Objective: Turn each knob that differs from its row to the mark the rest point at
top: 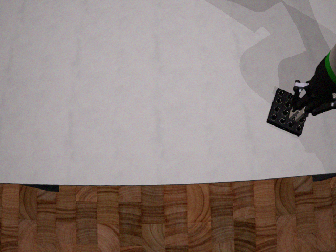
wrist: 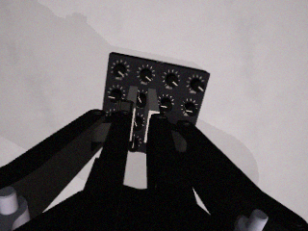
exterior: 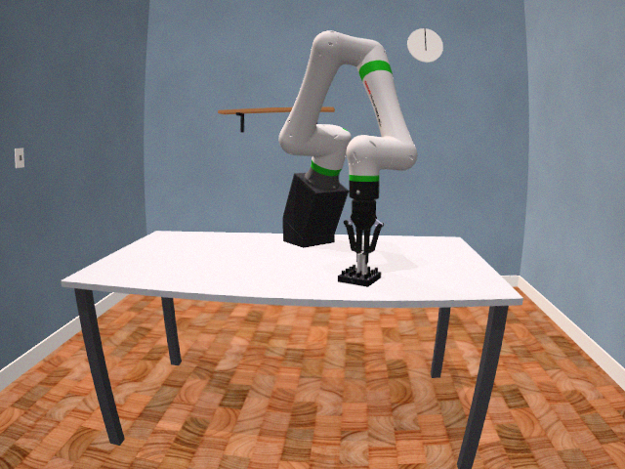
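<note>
Standing on the white surface (exterior: 212, 262) near its right edge, the knob box (top: 279, 114) lay under the arm. The fingers were nearly closed, clamped on one knob (wrist: 139, 120).

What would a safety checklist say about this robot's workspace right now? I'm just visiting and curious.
Surface: white table, standing on dark legs.
Job's things: black knob box flat on the table near one edge, sixteen knobs on top.
Clutter: nothing seen.
Grippers: gripper pointing straight down onto the box, fingers closed on one knob in the inner rows.
Cables: nothing seen.
Surroundings: black pedestal under the arm, wall shelf, round clock, wall switch, wooden floor.
</note>
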`<state>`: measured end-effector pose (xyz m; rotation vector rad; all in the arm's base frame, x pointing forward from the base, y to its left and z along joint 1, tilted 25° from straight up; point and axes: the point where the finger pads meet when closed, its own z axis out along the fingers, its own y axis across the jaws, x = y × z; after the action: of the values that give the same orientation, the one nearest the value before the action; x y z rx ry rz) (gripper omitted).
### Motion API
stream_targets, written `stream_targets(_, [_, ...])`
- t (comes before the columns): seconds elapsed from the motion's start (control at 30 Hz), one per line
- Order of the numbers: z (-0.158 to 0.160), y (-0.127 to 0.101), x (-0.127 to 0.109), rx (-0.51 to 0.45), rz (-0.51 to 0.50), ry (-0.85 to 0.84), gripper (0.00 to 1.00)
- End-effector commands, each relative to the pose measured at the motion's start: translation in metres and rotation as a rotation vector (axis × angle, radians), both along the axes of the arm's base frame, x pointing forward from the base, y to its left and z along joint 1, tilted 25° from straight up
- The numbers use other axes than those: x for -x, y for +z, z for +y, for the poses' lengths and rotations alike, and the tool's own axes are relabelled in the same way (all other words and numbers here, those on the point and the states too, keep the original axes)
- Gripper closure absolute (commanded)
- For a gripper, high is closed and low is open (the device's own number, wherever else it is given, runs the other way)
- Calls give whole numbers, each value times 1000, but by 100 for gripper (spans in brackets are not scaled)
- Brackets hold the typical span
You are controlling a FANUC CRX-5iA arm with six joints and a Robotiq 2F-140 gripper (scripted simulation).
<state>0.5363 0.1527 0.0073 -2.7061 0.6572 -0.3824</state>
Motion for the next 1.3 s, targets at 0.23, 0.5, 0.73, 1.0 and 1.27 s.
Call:
stream_targets(0.23, [0,0,0,0,0,1,95])
stream_targets(0.5, [0,0,0,0,0,1,88])
stream_targets(0.73, [0,0,0,0,0,1,88])
stream_targets(1.0, [0,0,0,0,0,1,88])
stream_targets(1.27, [0,1,0,0,0,1,88])
